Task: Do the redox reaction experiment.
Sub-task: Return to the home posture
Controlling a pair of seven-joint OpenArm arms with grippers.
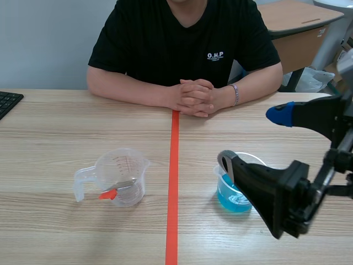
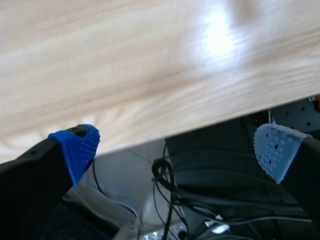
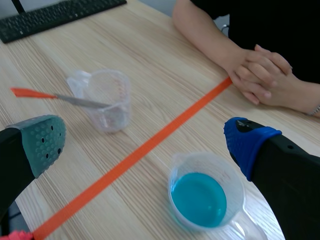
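Nearest the robot, the left gripper (image 2: 178, 150) hangs over the table's near edge, well back from the blue cup (image 1: 230, 197), fingers spread wide with nothing between them. Now the right gripper (image 1: 252, 138): it hovers right above the blue cup, released as well, one pad to each side and gripping nothing. The cup itself stands upright, blue liquid well below the rim, none poured by the look of it. Across the tape line from the blue cup, well apart, sits the clear jug (image 1: 118, 176) with a metal tool (image 1: 124, 185) leaning inside, orange-red end sticking out over the lip. I can't tell whether the jug holds any liquid. Beyond the blue cup, a person's clasped hands (image 1: 193, 97) rest on the table. My read: early going. Metal and blue liquid haven't met, so the whole reaction is left to do.
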